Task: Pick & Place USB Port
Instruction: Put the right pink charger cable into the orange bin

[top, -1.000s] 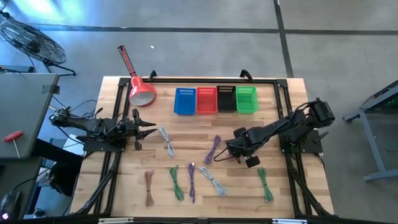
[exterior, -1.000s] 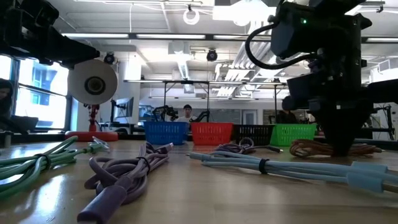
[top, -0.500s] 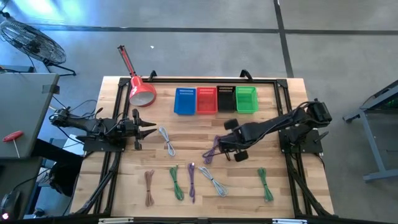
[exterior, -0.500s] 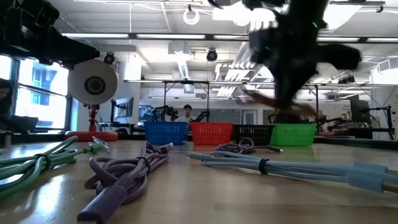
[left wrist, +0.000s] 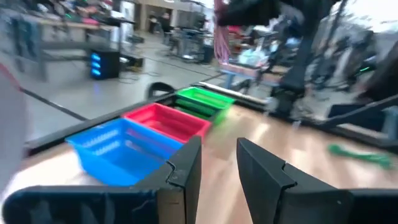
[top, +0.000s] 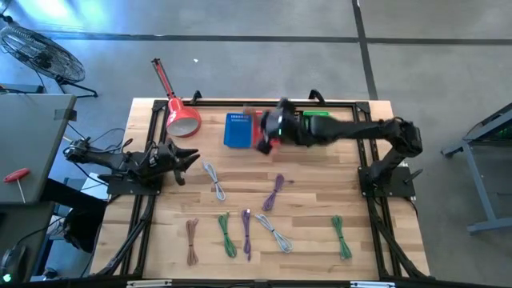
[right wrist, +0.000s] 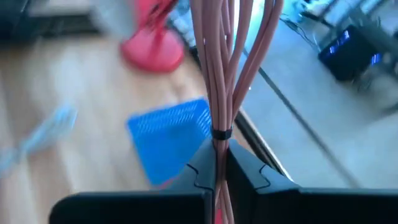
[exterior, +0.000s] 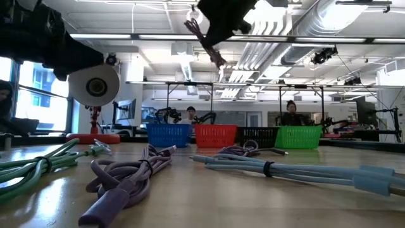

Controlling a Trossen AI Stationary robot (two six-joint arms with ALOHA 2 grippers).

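My right gripper (top: 268, 134) hangs high over the row of baskets, about above the red basket (top: 266, 144), shut on a bundled brown USB cable (right wrist: 225, 62). In the low view the cable (exterior: 205, 38) dangles under the gripper (exterior: 223, 16), well above the table. My left gripper (top: 190, 158) waits open near the table's left side, level above the wood; its fingers (left wrist: 186, 168) face the baskets. The blue basket (top: 238, 130) and the green basket (top: 318, 117) stand along the far edge; the right arm covers most of the black one. My right gripper pinches the brown cable bundle between its two fingers, just behind the dark tie band (right wrist: 219, 133). The looped strands (right wrist: 214, 56) run out ahead of the fingertips, along the fingers. The cable is lifted clear of the table and the baskets.
Several coiled cables lie on the wood: grey-blue (top: 214, 181), purple (top: 274, 192), brown (top: 192, 240), green (top: 227, 234), purple (top: 246, 234), light blue (top: 274, 234), green (top: 342, 238). A red lamp (top: 181, 117) stands at the far left corner. People show in the room behind.
My right gripper has risen from the table's right middle and swung toward the far edge and left, to above the baskets, carrying the brown cable lifted clear of the wood. My left gripper has swung a little toward the far edge.
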